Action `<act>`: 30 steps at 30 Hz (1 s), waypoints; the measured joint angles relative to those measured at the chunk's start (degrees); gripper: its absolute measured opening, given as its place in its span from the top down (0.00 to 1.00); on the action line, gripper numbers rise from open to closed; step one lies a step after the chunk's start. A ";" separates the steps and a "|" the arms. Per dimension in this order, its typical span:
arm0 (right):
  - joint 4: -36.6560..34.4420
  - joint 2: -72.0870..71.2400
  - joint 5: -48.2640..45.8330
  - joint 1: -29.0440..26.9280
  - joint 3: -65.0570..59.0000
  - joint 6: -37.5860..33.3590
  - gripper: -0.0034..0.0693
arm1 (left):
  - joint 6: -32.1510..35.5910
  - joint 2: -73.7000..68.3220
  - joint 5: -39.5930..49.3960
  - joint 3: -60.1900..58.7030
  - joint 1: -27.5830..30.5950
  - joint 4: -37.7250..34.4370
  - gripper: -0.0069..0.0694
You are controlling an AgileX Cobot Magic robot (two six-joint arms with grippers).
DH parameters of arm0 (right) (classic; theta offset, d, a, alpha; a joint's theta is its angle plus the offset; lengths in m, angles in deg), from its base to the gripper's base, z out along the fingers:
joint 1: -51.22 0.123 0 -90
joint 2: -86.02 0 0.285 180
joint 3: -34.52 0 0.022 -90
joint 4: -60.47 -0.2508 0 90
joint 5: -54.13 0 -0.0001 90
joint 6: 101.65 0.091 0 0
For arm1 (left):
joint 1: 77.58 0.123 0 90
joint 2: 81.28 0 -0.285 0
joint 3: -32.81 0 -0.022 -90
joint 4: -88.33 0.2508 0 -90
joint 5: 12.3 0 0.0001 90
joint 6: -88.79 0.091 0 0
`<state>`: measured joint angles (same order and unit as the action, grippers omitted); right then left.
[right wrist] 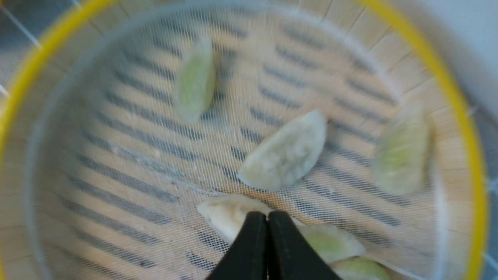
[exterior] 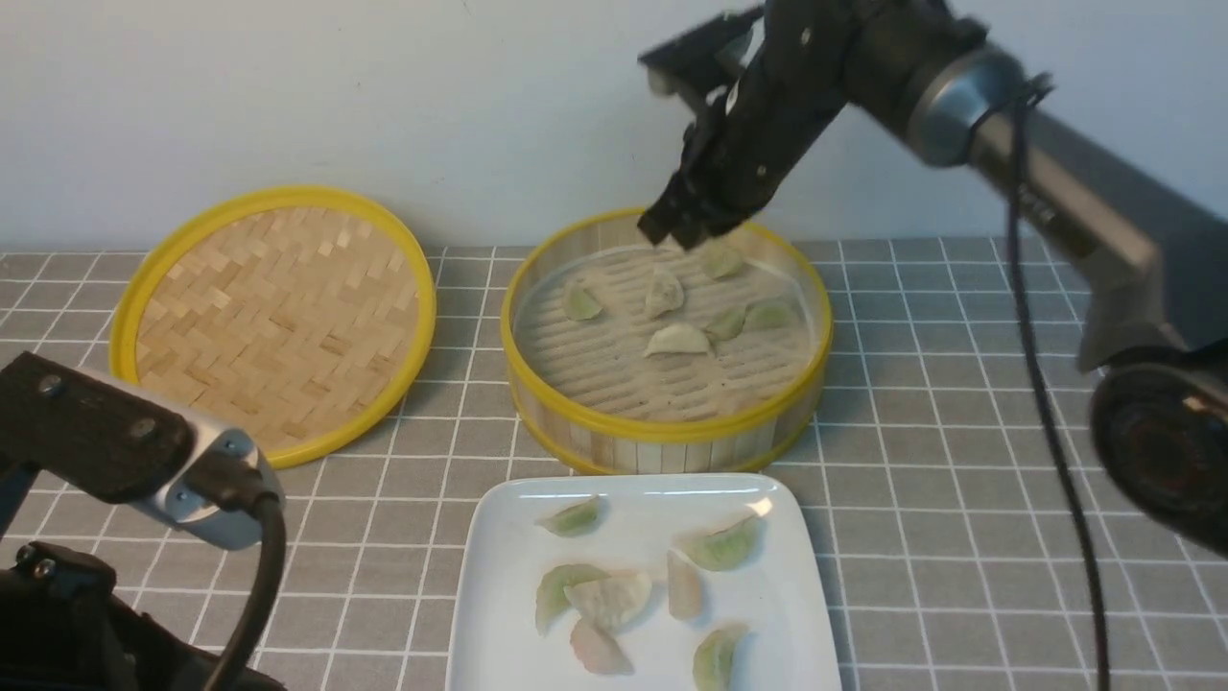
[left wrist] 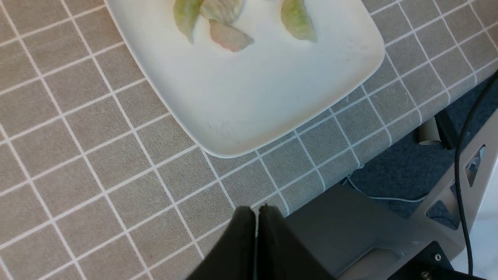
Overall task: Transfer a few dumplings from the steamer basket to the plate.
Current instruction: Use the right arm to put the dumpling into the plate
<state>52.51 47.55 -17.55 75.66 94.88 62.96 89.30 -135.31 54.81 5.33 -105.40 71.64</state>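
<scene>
Over basket, right tool pressed together, empty; left tool likewise. Probably soft, light, slippery dumplings: pinch gently across plump middle.

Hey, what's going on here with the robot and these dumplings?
A two-armed robot is shifting dumplings out of the steamer basket onto the plate. About seven already lie on the plate, and roughly six remain in the basket. The right gripper hangs over the basket's far side, jaws shut with no dumpling between them. The left gripper, also shut and empty, sits high over the table near the plate's corner. The lid lies to the basket's left.
</scene>
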 joint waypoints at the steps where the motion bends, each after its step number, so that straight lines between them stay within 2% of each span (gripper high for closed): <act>1: 0.00 -2.44 0.00 0.00 -1.30 -0.06 0.97 | 0.00 0.00 0.00 0.00 0.00 0.00 0.92; 7: 1.55 -6.54 -0.08 0.00 -7.00 0.73 0.96 | 0.00 0.00 0.00 0.00 0.00 0.00 0.92; 12: 1.26 -3.49 -0.14 0.00 -8.30 1.24 0.86 | 0.00 0.00 0.00 0.00 0.00 0.00 0.92; 18: 0.96 2.48 1.25 0.00 -8.32 -0.27 0.54 | 0.06 0.00 0.00 0.00 0.00 1.16 0.92; 22: 0.90 4.35 4.13 0.16 -8.46 -2.91 0.41 | 0.06 0.00 0.00 0.00 0.00 2.36 0.92; 25: 0.58 5.62 6.37 0.36 -8.46 -5.61 0.38 | 0.06 0.00 0.00 0.00 0.00 2.60 0.92; 30: 0.58 7.97 7.98 0.88 -8.46 -7.67 0.39 | 0.06 0.00 0.00 0.00 0.00 3.39 0.92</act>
<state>53.09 55.52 -9.57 76.55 86.42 55.29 89.35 -135.31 54.81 5.33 -105.40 75.03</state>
